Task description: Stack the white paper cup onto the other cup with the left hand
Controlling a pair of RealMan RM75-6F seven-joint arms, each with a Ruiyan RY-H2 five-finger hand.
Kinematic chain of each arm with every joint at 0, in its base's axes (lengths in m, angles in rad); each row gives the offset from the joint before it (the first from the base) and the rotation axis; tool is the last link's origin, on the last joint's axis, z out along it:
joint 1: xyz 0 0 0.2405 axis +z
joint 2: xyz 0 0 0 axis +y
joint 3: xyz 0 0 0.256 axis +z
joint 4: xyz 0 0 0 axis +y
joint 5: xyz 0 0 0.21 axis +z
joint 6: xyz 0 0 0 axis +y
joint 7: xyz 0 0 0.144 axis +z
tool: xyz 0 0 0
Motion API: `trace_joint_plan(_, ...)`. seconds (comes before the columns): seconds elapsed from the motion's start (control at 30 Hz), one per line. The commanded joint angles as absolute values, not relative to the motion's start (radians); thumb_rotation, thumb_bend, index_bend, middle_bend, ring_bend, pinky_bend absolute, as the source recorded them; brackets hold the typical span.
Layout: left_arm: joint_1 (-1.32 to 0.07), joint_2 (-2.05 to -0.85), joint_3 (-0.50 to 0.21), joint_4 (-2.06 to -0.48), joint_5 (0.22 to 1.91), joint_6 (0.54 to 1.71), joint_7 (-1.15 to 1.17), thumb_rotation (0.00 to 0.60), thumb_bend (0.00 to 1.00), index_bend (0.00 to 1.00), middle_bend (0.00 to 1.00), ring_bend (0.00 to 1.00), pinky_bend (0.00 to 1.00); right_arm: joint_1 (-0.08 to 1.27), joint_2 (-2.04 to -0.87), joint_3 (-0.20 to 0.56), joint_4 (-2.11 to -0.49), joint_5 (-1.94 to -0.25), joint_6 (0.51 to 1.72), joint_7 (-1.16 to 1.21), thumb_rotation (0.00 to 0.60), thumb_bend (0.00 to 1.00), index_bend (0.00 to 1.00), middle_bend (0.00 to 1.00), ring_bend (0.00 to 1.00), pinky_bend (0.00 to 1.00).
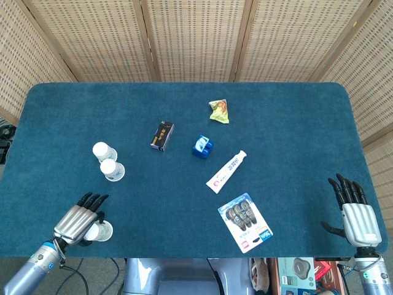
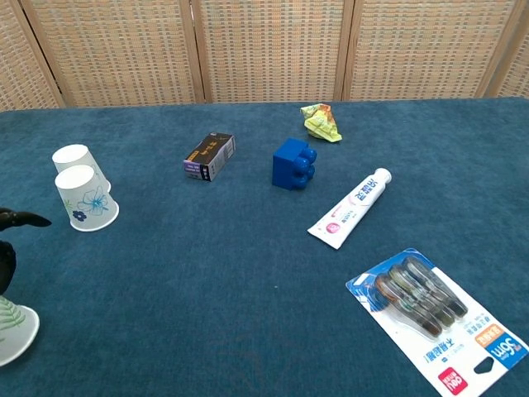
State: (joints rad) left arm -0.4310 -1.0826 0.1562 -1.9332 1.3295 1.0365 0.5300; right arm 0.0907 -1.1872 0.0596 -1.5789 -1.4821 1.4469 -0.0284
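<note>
Left hand point(image 1: 77, 222) is down at the near-left corner of the table point(image 1: 295, 123), its forearm coming up from below the near edge and its dark thumb and index finger around the sides of the white paper cup point(image 1: 100, 232) sitting there; can't tell if it's actually gripping it or just resting against it. Right hand point(image 1: 354, 213) is over at the table's near-right corner, palm down, fingers spread and pointing away from the robot, thumb out to the side, holding nothing.
</note>
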Motion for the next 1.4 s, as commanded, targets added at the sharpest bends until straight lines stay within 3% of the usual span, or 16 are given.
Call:
trace_joint_plan(0.03, -0.434, -1.046, 0.136, -1.966, 1.348, 1.063, 0.517, 0.600, 0.17, 0.45, 0.00, 0.00, 0.00, 0.091, -1.187, 0.059, -1.580, -1.484, 1.448, -0.029, 0.600, 0.00, 0.00, 0.00, 0.00, 0.00)
trace_joint_plan(0.27, -0.480, -0.956, 0.062, -2.032, 1.292, 1.064, 0.504, 0.600, 0.17, 0.45, 0.00, 0.00, 0.00, 0.089, -1.185, 0.058, -1.584, -1.487, 1.452, -0.028, 0.600, 0.00, 0.00, 0.00, 0.00, 0.00)
trace_joint_plan(0.57, -0.609, -0.889, -0.077, -2.027, 1.025, 0.959, 0.466, 0.600, 0.17, 0.45, 0.00, 0.00, 0.00, 0.090, -1.185, 0.059, -1.581, -1.485, 1.449, -0.026, 0.600, 0.00, 0.00, 0.00, 0.00, 0.00)
trace_joint_plan(0.9, -0.760, -0.887, -0.156, -1.956, 0.739, 0.895, 0.515, 0.600, 0.17, 0.45, 0.00, 0.00, 0.00, 0.094, -1.190, 0.056, -1.579, -1.484, 1.439, -0.032, 0.600, 0.00, 0.00, 0.00, 0.00, 0.00)
trace_joint_plan(1.4, -0.938, -0.997, -0.123, -1.751, 0.399, 0.835, 0.600, 0.600, 0.17, 0.45, 0.00, 0.00, 0.00, 0.098, -1.187, 0.062, -1.567, -1.469, 1.425, -0.006, 0.600, 0.00, 0.00, 0.00, 0.00, 0.00)
